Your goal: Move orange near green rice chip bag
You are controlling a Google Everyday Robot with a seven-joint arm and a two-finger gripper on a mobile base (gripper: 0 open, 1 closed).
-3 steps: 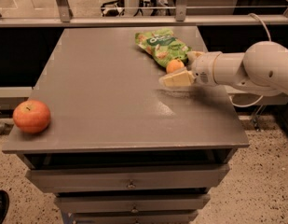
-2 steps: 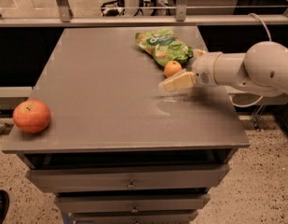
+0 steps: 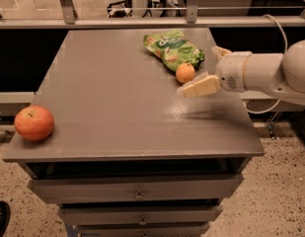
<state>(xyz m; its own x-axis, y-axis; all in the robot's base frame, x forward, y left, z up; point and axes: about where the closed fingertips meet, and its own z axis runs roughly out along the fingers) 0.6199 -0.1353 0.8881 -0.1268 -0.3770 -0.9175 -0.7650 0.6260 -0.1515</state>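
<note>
Orange [image 3: 185, 73] resting on the grey table [image 3: 117, 98], touching the near edge of the green rice chip bag [image 3: 172, 49]. Gripper [image 3: 199, 69] just right of the orange, its 2 fingers spread wide and holding nothing (lower finger beside the fruit, apart from it). Apple [image 3: 34, 123] at the front-left corner, well apart.

Warm, dim light falls from above. The gripper [image 3: 200, 71], fingers spread over the table's [image 3: 117, 107] right side, casts a soft shadow there beside a faint sheen. The background is part pale, part dark.
</note>
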